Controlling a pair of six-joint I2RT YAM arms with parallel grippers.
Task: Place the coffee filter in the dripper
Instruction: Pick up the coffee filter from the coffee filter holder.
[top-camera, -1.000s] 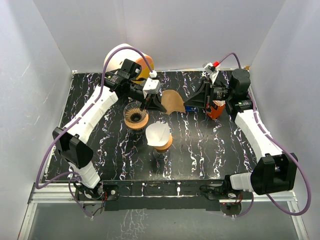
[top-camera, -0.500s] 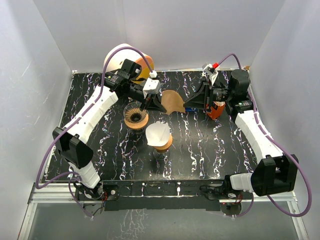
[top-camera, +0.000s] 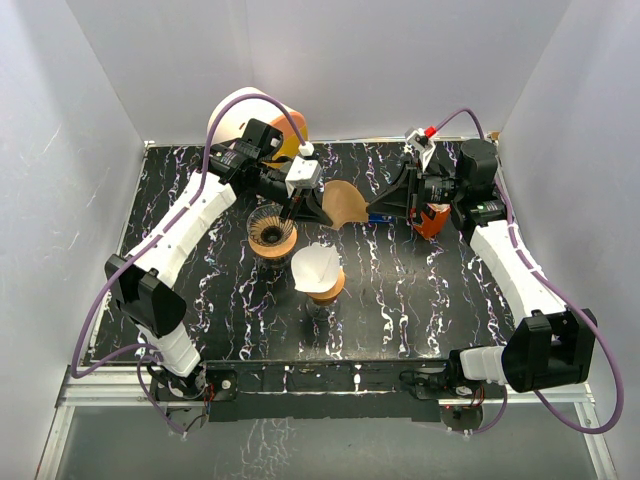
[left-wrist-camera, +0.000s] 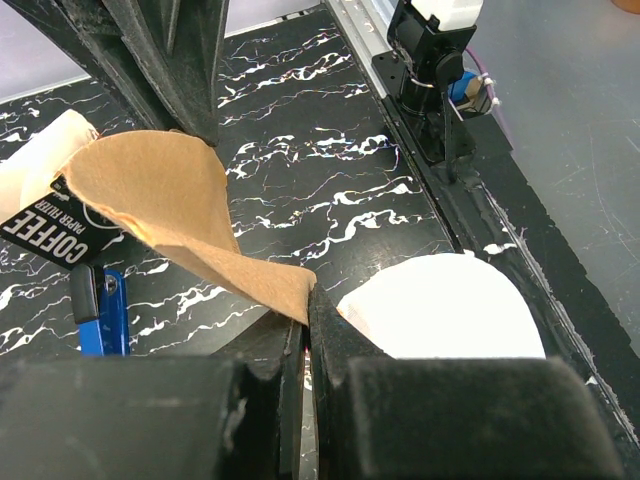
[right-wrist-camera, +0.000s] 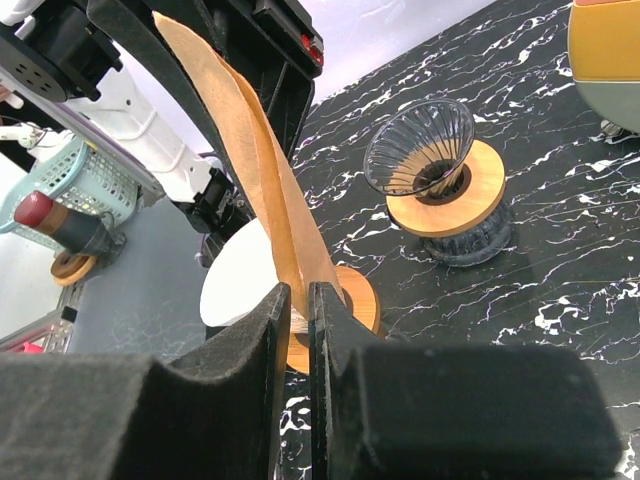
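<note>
Coffee filter (top-camera: 345, 203): brown paper cone, flattened and bowed, one edge curling. I see it off the worktop, in the air over the far-middle stretch. One corner is pinched in the left gripper (left-wrist-camera: 305, 312); the opposite edge sits in the narrow gap of the right gripper (right-wrist-camera: 298, 300). From the right wrist it rises as a thin tilted sheet.

Dripper (top-camera: 270, 232): ribbed clear glass cone in a wooden ring on a dark base. Upright, empty, left of centre toward the far edge. Filter is beside it, not touching.
</note>
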